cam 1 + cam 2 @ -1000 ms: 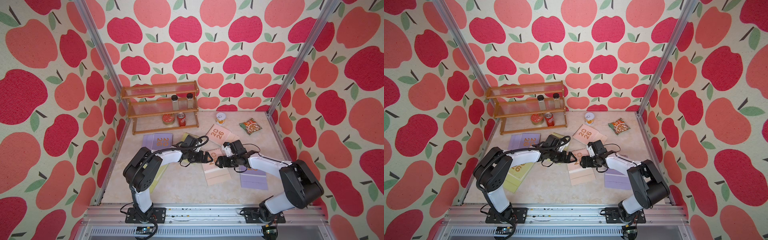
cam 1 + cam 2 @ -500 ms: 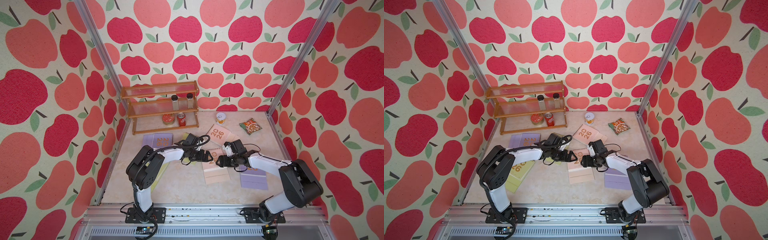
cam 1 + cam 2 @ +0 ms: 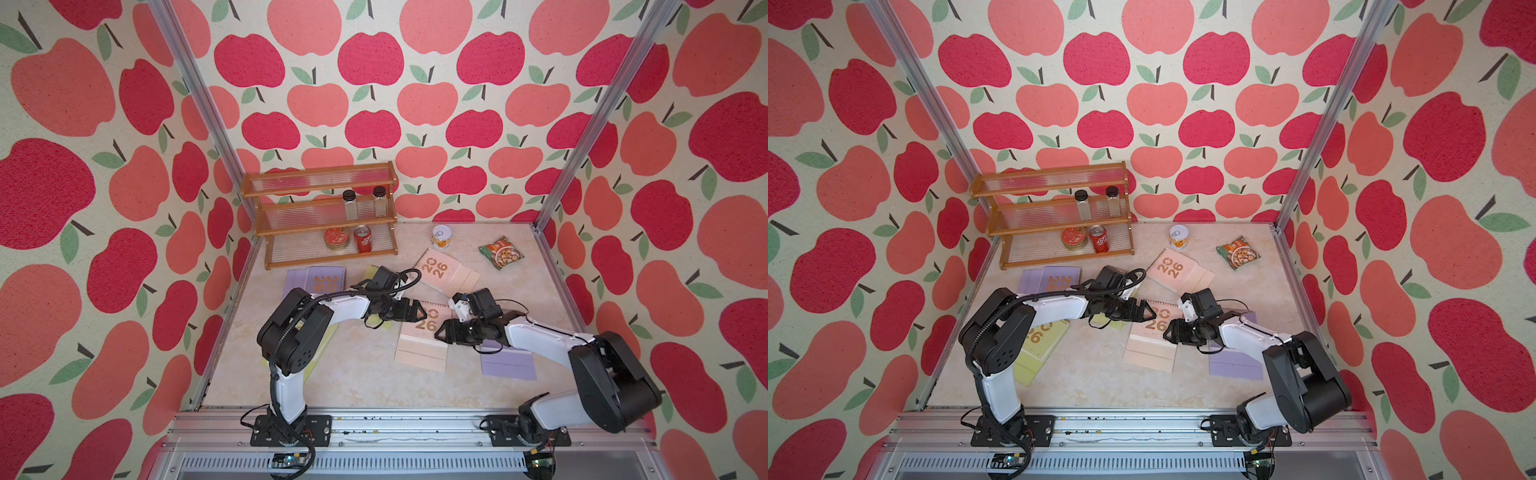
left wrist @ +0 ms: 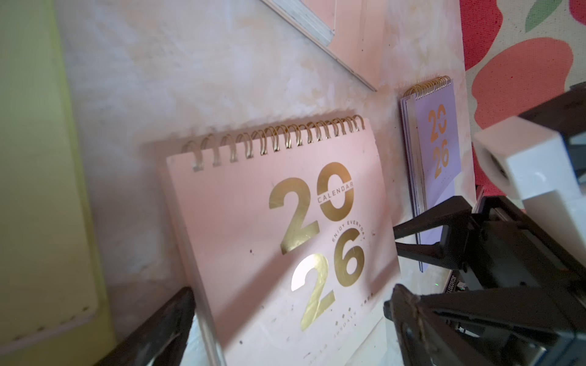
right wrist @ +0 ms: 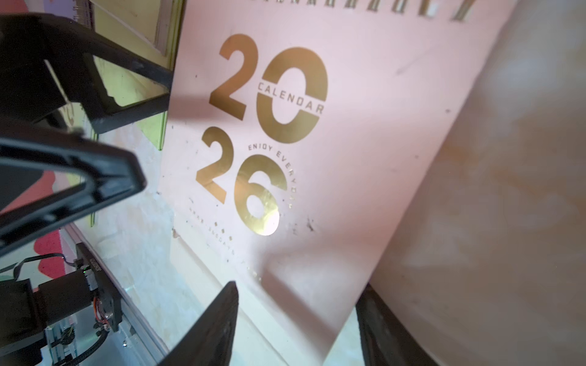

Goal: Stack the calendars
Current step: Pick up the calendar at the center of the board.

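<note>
A pale pink calendar (image 3: 422, 347) (image 3: 1152, 347) lies flat mid-table, its gold "20 26" plain in both wrist views (image 4: 285, 237) (image 5: 348, 142). My left gripper (image 3: 422, 313) (image 4: 285, 320) is open and straddles its left edge. My right gripper (image 3: 439, 332) (image 5: 298, 329) faces it across the calendar, jaws apart around the right edge. Other calendars lie around: a second pink one (image 3: 444, 270), a lilac one (image 3: 318, 282) at the back left, another lilac one (image 3: 509, 363) under the right arm, and a yellow-green one (image 3: 1040, 345) under the left arm.
A wooden rack (image 3: 320, 216) at the back left carries two jars, a red can (image 3: 362, 239) and a tin. A yellow can (image 3: 441, 237) and a green snack packet (image 3: 500, 252) sit at the back right. Apple-print walls close three sides.
The right gripper's jaws have narrowed around the pink calendar's edge. The left gripper has crept a little toward the calendar and stays wide.
</note>
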You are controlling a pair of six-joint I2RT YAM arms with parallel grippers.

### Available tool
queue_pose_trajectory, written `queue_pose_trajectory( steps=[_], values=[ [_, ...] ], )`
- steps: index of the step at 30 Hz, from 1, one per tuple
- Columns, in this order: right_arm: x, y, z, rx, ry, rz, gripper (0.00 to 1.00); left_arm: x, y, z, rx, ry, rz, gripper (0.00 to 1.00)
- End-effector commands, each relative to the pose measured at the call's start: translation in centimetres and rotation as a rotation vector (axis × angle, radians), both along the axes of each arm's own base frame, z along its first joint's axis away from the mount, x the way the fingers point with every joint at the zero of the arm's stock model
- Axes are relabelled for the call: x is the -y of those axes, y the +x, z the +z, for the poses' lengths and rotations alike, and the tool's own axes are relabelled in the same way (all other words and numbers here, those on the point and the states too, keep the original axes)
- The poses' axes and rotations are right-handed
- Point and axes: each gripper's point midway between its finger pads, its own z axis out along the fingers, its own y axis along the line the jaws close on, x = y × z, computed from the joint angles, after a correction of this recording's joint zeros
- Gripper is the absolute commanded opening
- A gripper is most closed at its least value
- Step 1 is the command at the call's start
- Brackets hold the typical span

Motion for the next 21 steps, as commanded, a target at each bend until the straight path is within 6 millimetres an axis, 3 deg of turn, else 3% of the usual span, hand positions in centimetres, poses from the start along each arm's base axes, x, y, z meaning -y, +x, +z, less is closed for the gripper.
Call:
queue_pose_trajectory(
  steps=[1, 10, 21],
  values=[
    [-2.7, 0.2, 3.8, 0.047, 0.188, 0.052, 0.61, -1.0, -3.6, -4.6, -0.160, 0.062, -0.045, 0.94],
    [-2.2, 0.8, 4.3, 0.064, 0.236, -0.017, 0.58, -0.7, -3.8, -4.4, -0.158, 0.035, -0.057, 0.92],
    [-2.3, 2.0, 5.2, 0.105, 0.284, -0.088, 0.49, -0.1, -3.8, -2.0, -0.116, -0.041, -0.078, 0.87]
  ],
)
